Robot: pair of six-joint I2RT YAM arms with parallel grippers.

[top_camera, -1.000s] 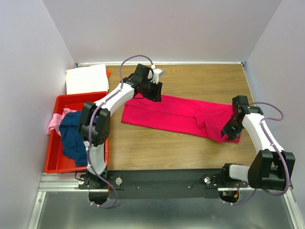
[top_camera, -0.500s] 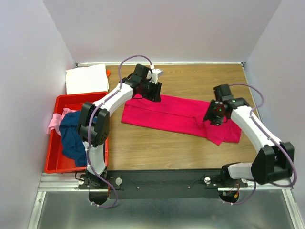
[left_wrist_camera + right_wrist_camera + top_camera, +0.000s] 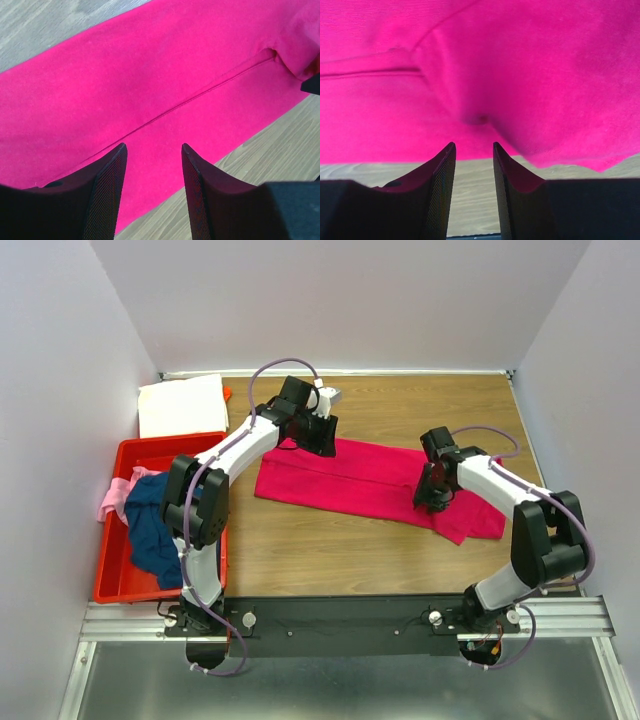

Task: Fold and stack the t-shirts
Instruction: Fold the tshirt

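The magenta-pink t-shirt [image 3: 375,483] lies folded into a long band across the middle of the table. It fills the left wrist view [image 3: 150,85] and the right wrist view [image 3: 510,75]. My left gripper [image 3: 322,443] hovers over the band's far left end, open and empty, jaws apart. My right gripper [image 3: 428,501] is low over the band's right part, open and empty. The navy blue t-shirt [image 3: 152,525] and the pale pink t-shirt [image 3: 112,497] lie crumpled in the red bin [image 3: 120,575]. The white t-shirt [image 3: 180,404] lies folded at the far left.
The red bin stands at the table's left edge. Grey walls close in the left, back and right sides. A black rail [image 3: 340,618] with the arm bases runs along the near edge. A small orange thing [image 3: 227,393] peeks out beside the white shirt.
My right arm has swung left from the shirt's right end to over its right-middle part. The shirt's right end now lies flat on the table. My left arm has hardly moved.
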